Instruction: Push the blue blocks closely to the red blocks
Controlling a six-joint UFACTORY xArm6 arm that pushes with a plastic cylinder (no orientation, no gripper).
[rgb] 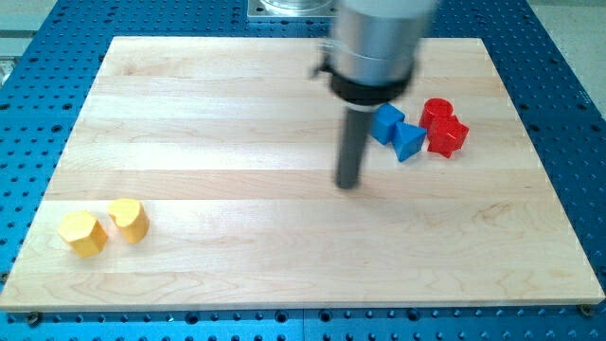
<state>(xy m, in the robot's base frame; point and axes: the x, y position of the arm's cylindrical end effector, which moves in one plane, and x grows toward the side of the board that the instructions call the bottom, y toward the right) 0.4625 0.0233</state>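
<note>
Two blue blocks lie at the view's upper right: a blue cube (386,122) and a blue triangular block (409,141), touching each other. Right of them are two red blocks: a red round block (436,111) and a red star-like block (447,136). The blue triangle touches or nearly touches the red star-like block. My tip (349,184) rests on the board, below and to the left of the blue cube, a short gap away from it. The rod rises to a grey cylinder that hides part of the board's top edge.
Two yellow blocks sit at the view's lower left: a hexagonal one (81,232) and a heart-like one (129,219). The wooden board (237,123) lies on a blue perforated table (47,19).
</note>
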